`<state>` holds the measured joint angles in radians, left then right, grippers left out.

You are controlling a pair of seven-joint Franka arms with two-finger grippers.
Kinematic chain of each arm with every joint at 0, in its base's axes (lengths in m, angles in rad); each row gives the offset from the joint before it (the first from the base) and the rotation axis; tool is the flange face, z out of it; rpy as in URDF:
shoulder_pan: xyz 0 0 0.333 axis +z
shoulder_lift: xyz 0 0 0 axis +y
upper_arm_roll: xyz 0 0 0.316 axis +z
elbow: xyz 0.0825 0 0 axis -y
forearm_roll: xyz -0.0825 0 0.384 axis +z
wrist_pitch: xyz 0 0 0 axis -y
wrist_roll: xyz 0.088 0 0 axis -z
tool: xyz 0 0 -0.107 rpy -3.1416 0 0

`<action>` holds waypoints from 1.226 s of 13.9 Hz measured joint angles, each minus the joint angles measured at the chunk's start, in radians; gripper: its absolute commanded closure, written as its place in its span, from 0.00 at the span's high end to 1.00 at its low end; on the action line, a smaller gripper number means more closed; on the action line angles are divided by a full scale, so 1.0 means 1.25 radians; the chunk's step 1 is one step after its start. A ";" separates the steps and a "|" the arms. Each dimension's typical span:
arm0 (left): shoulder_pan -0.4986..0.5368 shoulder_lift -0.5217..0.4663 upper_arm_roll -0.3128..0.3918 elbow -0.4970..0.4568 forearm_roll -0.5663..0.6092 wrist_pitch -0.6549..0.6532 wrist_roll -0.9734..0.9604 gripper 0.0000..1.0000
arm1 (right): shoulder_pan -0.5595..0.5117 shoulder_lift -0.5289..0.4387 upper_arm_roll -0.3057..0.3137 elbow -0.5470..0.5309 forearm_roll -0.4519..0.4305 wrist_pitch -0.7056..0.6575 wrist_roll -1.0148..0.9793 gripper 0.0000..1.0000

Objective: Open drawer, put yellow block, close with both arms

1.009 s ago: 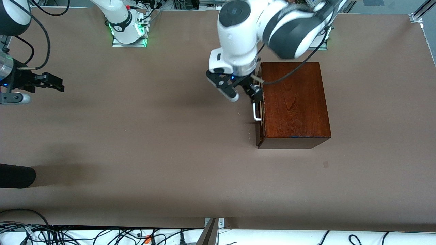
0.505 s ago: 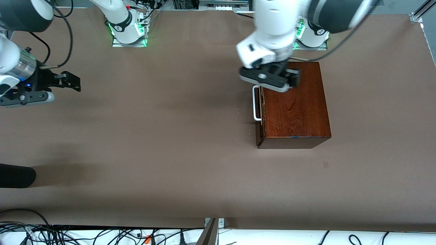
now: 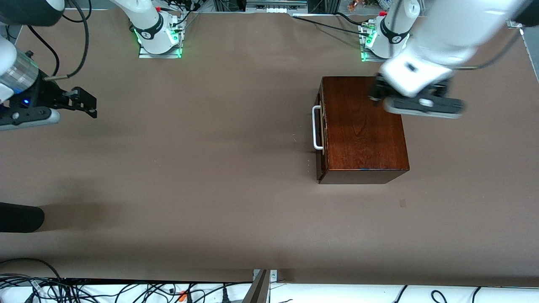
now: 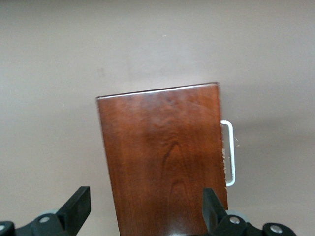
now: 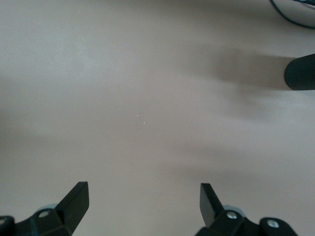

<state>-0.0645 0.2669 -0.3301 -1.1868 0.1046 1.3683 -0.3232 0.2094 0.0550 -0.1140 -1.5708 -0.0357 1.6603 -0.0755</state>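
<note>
Brown table (image 3: 210, 168) under wooden box (image 3: 362, 130)

box (image 3: 364, 126) is set toward left arm's end of table (image 3: 210, 189), w/ drawer (image 3: 321, 126) shut in it, handle (image 3: 316, 128) facing right arm's end.

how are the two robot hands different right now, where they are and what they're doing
The left hand hangs over the wooden box, at the corner toward the left arm's base; the right hand hangs over bare table at the right arm's end. The left hand's wrist view shows the box lid and the white handle; the right hand's shows mostly tabletop. Shared: both are open, both hold nothing.
</note>
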 measured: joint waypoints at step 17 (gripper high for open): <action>-0.020 -0.134 0.250 -0.225 -0.114 0.124 0.210 1.00 | -0.002 -0.036 -0.047 0.000 0.034 -0.050 0.021 1.00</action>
<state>-0.0895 0.0995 -0.0179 -1.4677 -0.0382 1.5233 -0.0607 0.2066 0.0099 -0.1722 -1.5702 0.0065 1.5977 -0.0489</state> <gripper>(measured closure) 0.000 0.000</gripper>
